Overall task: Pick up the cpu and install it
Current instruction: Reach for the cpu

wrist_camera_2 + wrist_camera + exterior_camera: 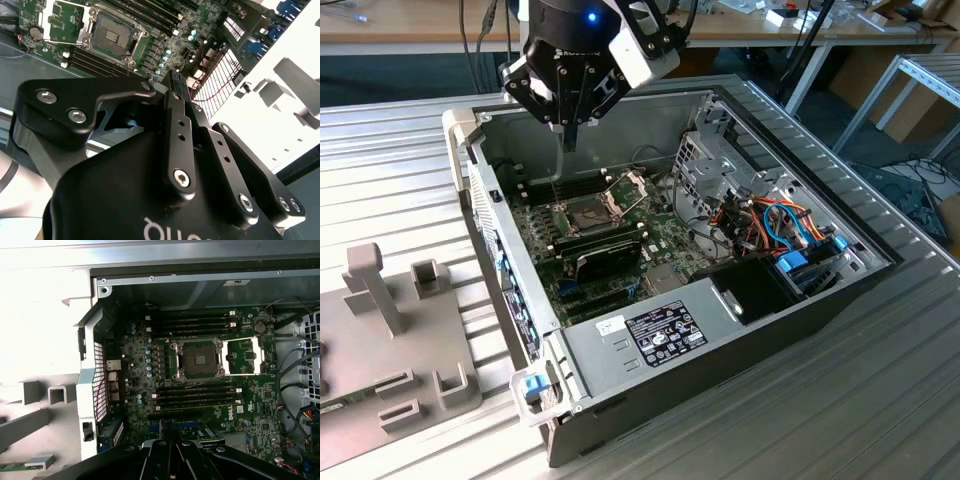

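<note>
The cpu is out of view. My gripper (568,138) hangs above the inside of the open computer case (650,350), with its two black fingers (172,100) pressed together and nothing seen between them. Below and in front of it lies the green motherboard (665,240). The square processor socket (198,360) on it stands bare, and its hinged metal frame (242,356) is swung open beside it. In the exterior view the socket (582,212) lies a little nearer the camera than the fingertips. The fingertips (170,440) also show in the first wrist view, short of the socket.
Black memory slots (195,322) run along both sides of the socket. A drive cage with orange and blue cables (770,225) fills the case at the exterior view's right. A grey fixture plate (390,340) with upright holders sits outside the case at the exterior view's left.
</note>
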Controlling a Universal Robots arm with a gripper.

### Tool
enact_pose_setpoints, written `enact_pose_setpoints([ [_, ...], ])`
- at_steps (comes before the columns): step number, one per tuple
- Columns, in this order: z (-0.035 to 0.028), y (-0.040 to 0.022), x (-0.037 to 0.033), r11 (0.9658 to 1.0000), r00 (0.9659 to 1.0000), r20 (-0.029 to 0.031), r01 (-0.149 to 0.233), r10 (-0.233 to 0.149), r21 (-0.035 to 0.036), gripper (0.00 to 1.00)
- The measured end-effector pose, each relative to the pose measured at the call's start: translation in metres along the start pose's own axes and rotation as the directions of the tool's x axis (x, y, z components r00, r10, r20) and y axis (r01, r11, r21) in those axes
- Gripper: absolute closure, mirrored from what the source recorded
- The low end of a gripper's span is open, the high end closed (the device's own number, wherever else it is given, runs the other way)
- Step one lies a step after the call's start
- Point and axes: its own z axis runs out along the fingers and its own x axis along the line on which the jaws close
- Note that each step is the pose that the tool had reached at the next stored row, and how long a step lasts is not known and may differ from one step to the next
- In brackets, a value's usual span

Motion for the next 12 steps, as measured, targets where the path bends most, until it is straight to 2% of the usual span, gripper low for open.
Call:
enact_pose_setpoints([
  [12, -0.0002, -0.0005, 0.0064, 1.0, 1.0, 0.0, 0.0, 0.0, 0.0, 0.89],
])
